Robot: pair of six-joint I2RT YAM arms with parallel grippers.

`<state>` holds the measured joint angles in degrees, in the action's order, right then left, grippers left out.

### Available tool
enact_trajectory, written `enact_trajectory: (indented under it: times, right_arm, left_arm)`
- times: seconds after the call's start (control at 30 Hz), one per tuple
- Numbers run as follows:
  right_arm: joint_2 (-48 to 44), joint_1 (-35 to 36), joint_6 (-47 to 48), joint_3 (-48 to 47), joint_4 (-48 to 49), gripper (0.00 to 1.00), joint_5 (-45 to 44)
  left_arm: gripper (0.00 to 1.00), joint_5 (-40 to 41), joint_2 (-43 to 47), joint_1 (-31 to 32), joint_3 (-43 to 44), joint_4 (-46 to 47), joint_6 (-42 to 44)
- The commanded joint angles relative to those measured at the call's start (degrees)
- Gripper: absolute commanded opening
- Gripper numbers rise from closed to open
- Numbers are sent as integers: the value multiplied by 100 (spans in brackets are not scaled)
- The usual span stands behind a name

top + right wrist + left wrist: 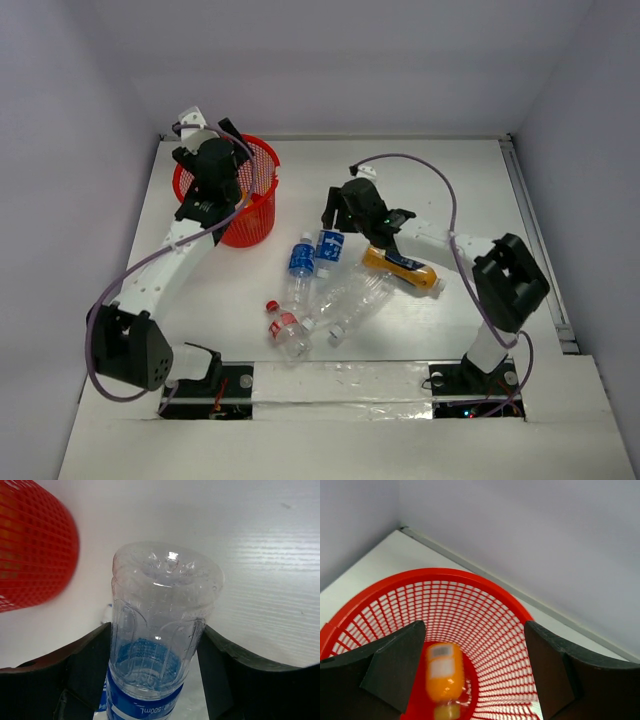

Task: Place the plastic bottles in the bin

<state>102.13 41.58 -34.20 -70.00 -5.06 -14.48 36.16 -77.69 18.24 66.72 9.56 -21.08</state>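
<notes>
The red mesh bin (255, 225) stands near the desk's far-left corner. The left gripper (474, 647) hangs above it with its fingers spread wide and holding nothing. A blurred orange bottle (442, 672) lies inside the bin. Mid-desk, the right gripper (156, 630) clamps a clear blue-labelled bottle (165, 605). Several loose bottles (352, 298) lie toward the near edge.

There is one red basket (445, 573). Orange bottles number two: one orange bottle (400, 268) on the table (460, 170), the other (442, 672) inside the basket. One blue-labelled bottle (301, 260) lies beside a second (330, 247). There is one red-labelled bottle (286, 330) and at least one clear bottle (355, 298); that heap is hard to count.
</notes>
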Motion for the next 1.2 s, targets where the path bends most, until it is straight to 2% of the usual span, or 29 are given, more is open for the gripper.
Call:
enact_trajectory:
  times: [0.0, 0.2, 0.3, 0.4, 0.57, 0.77, 1.03, 1.17]
  right_arm:
    - [-693, -27, -26, 91, 673, 64, -406]
    - [-1431, -27, 115, -40, 708, 64, -547]
    - [-1686, -27, 185, -189, 752, 63, -477]
    - [-1766, -27, 229, -540, 752, 63, -345]
    - [-1828, -27, 317, -1129, 875, 63, -222]
    - [-1180, 86, 431, -2341, 1015, 63, -160]
    - [190, 271, 501, -4038, 1139, 63, -336]
    - [1008, 587, 765, -4925, 964, 64, -371]
  left_arm:
    - [76, -704, 719, -22, -202, 168, -431]
    - [63, -1145, 1659, 724, -1309, 231, -801]
    - [50, -1374, 2283, 901, -1959, 230, -994]
    - [46, -1506, 2872, 1076, -2478, 3, -1108]
    - [46, -1779, 3733, 1383, -3251, -402, -1293]
    - [52, -2236, 4007, 1498, -4086, -482, -1635]
    - [77, -2430, 3788, 1674, -4439, -315, -1689]
    - [81, -2535, 3429, 1815, -4536, -148, -1627]
